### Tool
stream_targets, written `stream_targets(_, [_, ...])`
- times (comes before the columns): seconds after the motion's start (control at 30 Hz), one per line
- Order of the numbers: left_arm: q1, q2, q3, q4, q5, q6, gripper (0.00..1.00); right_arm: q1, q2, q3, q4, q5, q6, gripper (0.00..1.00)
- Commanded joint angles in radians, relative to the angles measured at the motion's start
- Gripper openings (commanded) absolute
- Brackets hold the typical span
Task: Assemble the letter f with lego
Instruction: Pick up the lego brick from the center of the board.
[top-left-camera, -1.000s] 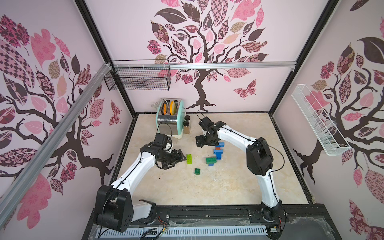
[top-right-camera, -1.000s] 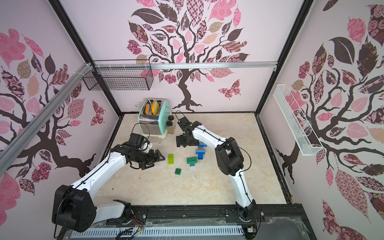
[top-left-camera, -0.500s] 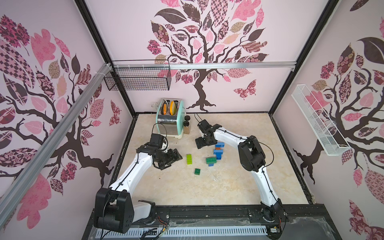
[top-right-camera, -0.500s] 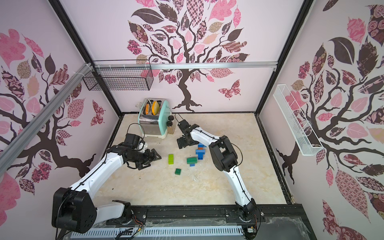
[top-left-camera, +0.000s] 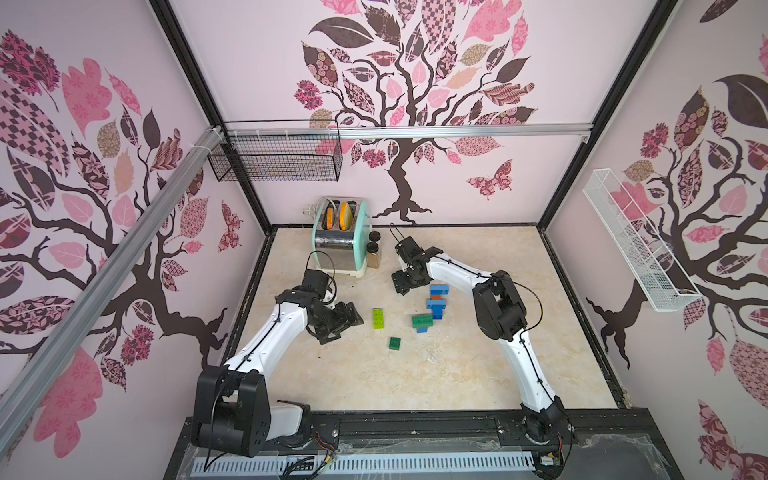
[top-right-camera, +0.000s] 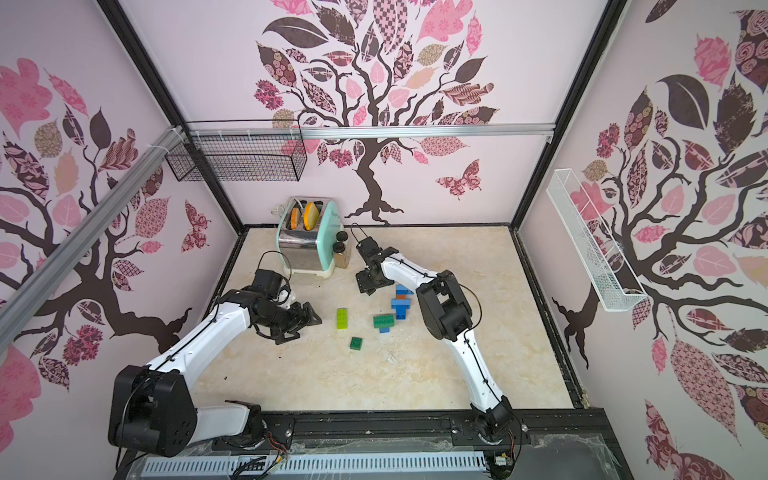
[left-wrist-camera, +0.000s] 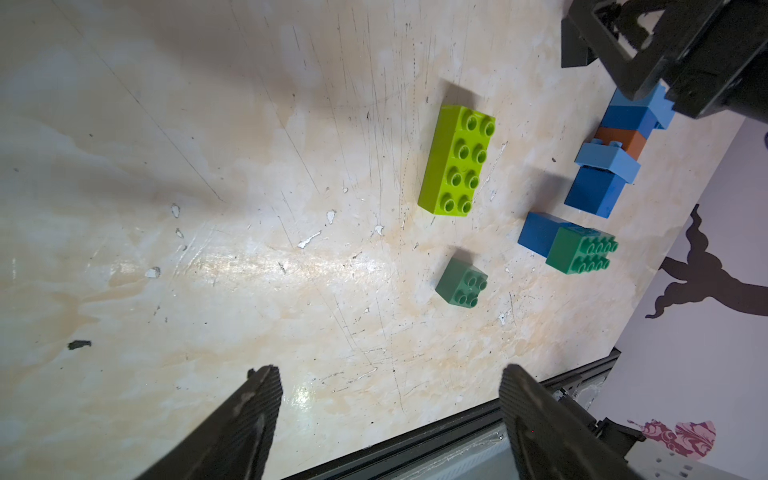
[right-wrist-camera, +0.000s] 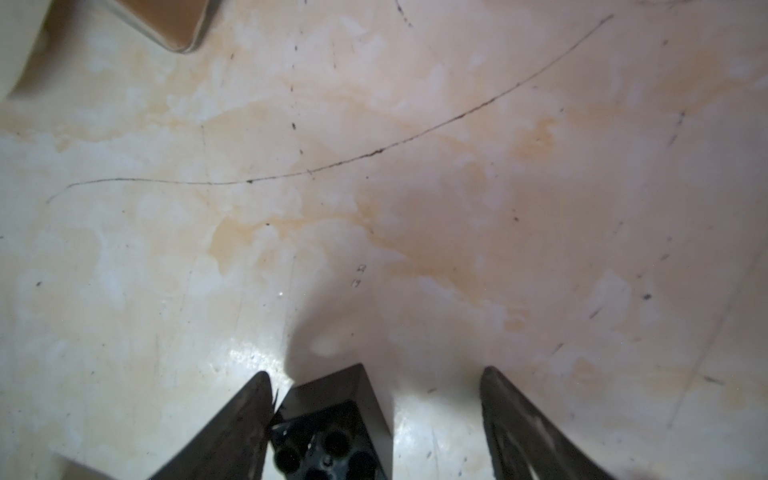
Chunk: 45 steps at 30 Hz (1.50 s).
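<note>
The worktop (top-left-camera: 457, 374) is scuffed and glossy, so a brick pushed sideways would likely slide rather than stay put. The toaster (top-left-camera: 338, 245) and two spice jars (top-left-camera: 372, 254) stand just behind the right arm, and a wide swing of its wrist on lifting could knock a jar over.

The right end effector (right-wrist-camera: 374, 374) sits low over the worktop, spread around a black brick (right-wrist-camera: 332, 428). The brick touches one finger, and a clear gap separates it from the other. Closing from there would shove the brick across before it is pinched. It could twist on the way, leaving a skewed or corner grip that slips in transit.

The same end effector is just beside the far end of the blue stack (top-left-camera: 436, 301), a lying column of blue, light blue and orange-brown bricks. A careless withdrawal could nudge it or break a joint.

The left end effector (left-wrist-camera: 386, 415) hangs spread and empty near the lime brick (left-wrist-camera: 457, 162). It could collide with the right arm if both head for the middle.

A dark green oblong brick (left-wrist-camera: 582, 249), seated on a blue one, lies close to the stack. The small dark green square (left-wrist-camera: 461, 282) lies loose and apart, and could easily be flicked away.

No brand or label can be read anywhere. Faint tiny marks on the worktop in the right wrist view are too small to make out.
</note>
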Motion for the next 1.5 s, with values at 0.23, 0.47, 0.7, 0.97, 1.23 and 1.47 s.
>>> stream_targets(0.23, [0.005, 0.021, -0.005, 0.02, -0.002, 0.006, 0.86, 0.036, -0.016, -0.029, -0.002, 0.008, -0.03, 0.7])
stream_targets(0.47, [0.004, 0.02, -0.013, 0.026, -0.002, 0.007, 0.86, 0.046, -0.027, -0.05, -0.016, 0.021, -0.027, 0.65])
stream_targets(0.7, [0.005, 0.015, -0.031, 0.039, 0.0, 0.004, 0.86, 0.048, -0.037, -0.071, -0.021, 0.031, -0.026, 0.6])
stream_targets(0.97, [0.004, 0.018, -0.042, 0.044, 0.001, 0.006, 0.86, 0.05, -0.041, -0.071, -0.019, 0.034, -0.025, 0.54])
stream_targets(1.23, [0.004, 0.026, -0.051, 0.044, -0.002, 0.012, 0.86, 0.053, -0.045, -0.066, -0.03, 0.03, -0.026, 0.43])
stream_targets(1.47, [0.004, 0.038, -0.065, 0.06, 0.0, 0.023, 0.85, 0.061, -0.069, -0.056, -0.06, 0.028, -0.025, 0.36])
